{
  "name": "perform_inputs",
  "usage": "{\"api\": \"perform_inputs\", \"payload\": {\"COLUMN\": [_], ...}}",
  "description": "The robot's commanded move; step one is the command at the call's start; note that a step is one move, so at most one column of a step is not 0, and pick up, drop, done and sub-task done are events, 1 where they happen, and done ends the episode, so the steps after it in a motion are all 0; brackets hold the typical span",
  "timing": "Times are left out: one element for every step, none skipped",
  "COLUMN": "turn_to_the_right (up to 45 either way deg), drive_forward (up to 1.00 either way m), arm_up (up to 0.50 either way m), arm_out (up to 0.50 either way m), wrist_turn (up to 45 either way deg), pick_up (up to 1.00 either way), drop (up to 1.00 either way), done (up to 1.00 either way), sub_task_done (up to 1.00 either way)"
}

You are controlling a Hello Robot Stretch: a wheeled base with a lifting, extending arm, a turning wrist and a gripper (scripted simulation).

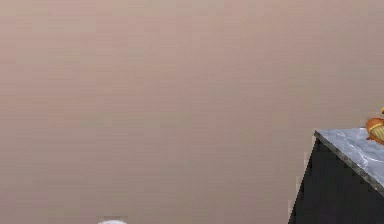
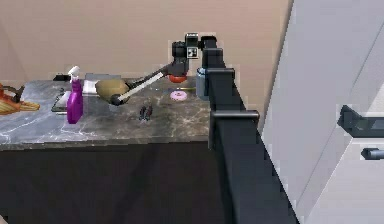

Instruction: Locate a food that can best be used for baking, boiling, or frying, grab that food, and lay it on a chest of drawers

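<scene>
The countertop [image 2: 100, 130] is finished in grey veined stone with a slight sheen, and its base [image 2: 100, 185] is faced in matt black. The purple spray bottle [image 2: 74, 102] seems to be moulded in smooth plastic. The wall [image 1: 150, 100] is painted matt beige. The arm [image 2: 235, 130] is coated matt black.

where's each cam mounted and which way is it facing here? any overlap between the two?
Forward view: on the robot, facing ahead and slightly down at a beige wall and a counter corner.
Arm side view: on the robot's body, facing out to the arm's side at the counter, a purple spray bottle and a white door; the dark arm and its jaws show.
Shared: probably the counter's end with the orange thing.
</scene>
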Motion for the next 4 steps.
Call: {"api": "perform_inputs", "payload": {"turn_to_the_right": [0.0, 0.0, 0.0, -45.0], "drive_forward": [0.00, 0.00, 0.00, 0.00], "arm_up": [0.00, 0.00, 0.00, 0.00], "arm_out": [0.00, 0.00, -0.48, 0.00], "wrist_turn": [-45.0, -3.0, 0.0, 0.0], "pick_up": [0.00, 0.00, 0.00, 0.00], "drop": [0.00, 0.00, 0.00, 0.00], "done": [0.00, 0.00, 0.00, 0.00], "sub_task_done": [0.00, 0.00, 0.00, 0.00]}}
